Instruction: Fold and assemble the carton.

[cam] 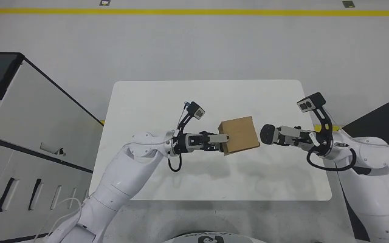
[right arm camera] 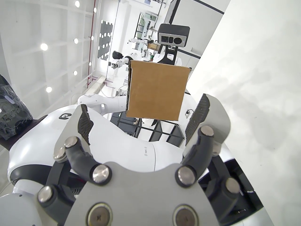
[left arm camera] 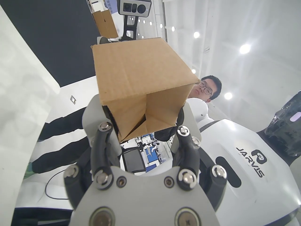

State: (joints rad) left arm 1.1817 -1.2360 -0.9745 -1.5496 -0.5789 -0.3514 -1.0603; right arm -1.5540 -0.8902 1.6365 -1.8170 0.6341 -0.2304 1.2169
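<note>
Left fingers [left arm camera: 93, 112] pinch carton [left arm camera: 141, 76] at its open end. Carton sits mid-frame in top view, over tabletop [cam: 182, 103]. Right fingers [right arm camera: 200, 111] spread wide, just beside carton's closed face, apart from it.

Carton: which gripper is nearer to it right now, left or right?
Left. The left gripper is shut on the carton at its open flap end; the right gripper is open, facing the opposite closed side with a gap between.

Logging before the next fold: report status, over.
Left gripper shut on brown cardboard carton, held over white table. Right gripper open, facing carton's other end. Nothing between them.
</note>
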